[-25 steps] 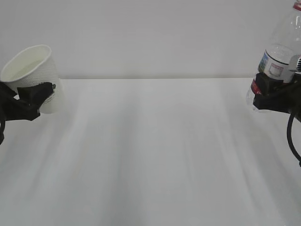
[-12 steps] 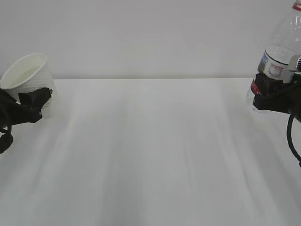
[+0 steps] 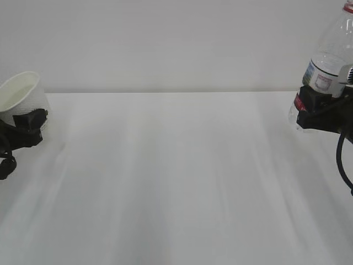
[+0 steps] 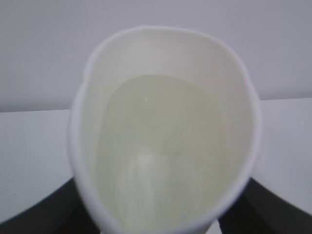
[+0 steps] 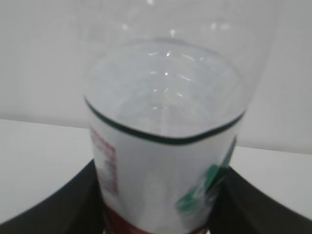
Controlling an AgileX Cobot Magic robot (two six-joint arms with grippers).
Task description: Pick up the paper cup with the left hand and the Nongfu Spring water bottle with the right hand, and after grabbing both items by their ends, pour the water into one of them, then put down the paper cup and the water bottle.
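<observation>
Paper cup [image 3: 21, 95] clamped in left end effector [image 3: 30, 122] at worktop's [image 3: 176, 182] left edge, tilted, water [image 4: 165, 146] inside, low for setting down. Nongfu Spring water bottle [image 3: 325, 66] gripped low by right end effector [image 3: 314, 110] at right edge, lifted. Nothing else between; path unobstructed.

paper cup [image 3: 22, 94] far left, bottle [image 3: 325, 66] far right

One paper cup [image 3: 22, 94], one water bottle [image 3: 329, 61], two grippers: left [image 3: 27, 124], right [image 3: 320, 113]
</observation>
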